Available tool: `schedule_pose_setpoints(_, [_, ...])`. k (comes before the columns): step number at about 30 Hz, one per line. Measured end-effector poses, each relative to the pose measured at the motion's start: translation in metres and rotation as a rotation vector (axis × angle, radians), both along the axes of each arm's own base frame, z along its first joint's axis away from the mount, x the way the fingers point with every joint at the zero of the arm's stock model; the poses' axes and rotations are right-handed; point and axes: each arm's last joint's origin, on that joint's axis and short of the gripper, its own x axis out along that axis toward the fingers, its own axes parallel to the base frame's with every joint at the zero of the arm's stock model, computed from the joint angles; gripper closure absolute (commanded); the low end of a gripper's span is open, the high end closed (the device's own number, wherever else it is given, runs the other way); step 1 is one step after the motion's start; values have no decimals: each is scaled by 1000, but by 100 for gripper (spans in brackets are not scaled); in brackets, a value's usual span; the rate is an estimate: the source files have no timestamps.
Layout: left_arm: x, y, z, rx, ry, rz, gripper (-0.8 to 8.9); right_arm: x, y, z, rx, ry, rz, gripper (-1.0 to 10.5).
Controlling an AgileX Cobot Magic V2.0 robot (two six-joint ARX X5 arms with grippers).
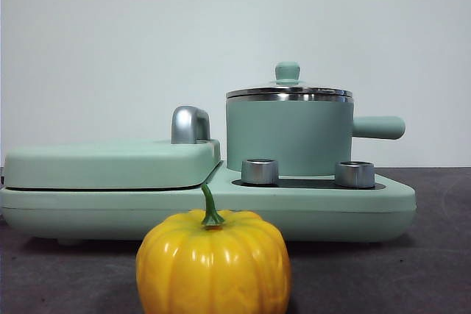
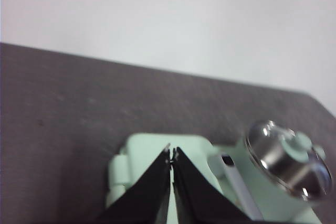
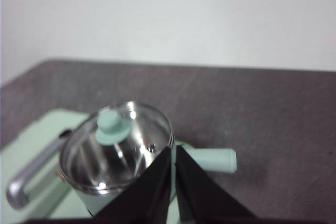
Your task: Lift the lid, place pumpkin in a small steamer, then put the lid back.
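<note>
— Dark grey tabletop under a white wall; what sits on it, left to right?

— Wide mint-green griddle, then the glossy yellow-orange ribbed pumpkin in front, stem upright. Rightward stands the mint-green cylindrical steamer, glass lid seated, straight handle pointing right.

— Grippers?

— Left gripper and right gripper both hang above, jaws pressed together, holding nothing.

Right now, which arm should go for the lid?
Right. The right gripper hangs back from the lid, knob in plain sight. The left gripper sits back from the cooker, lid off to one side.
</note>
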Motion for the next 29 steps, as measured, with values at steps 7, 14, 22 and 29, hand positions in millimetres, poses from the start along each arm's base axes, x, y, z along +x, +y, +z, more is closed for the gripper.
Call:
schedule_pose_setpoints(7, [41,-14,-8,90,101,-142,804,34,10,-7,-110,64,88,935])
schedule_pose_setpoints(14, [65,-41,-5,218,81,-309,806,46,30,-15,-198,73,207,935])
schedule_pose_setpoints(22, [75,-69,-17,374,43,-481,806,42,53,-20,-298,38,359,935])
schedule_pose_setpoints(29, [75,-74,-18,452,-8,-531,612,36,63,-25,-382,28,452,818])
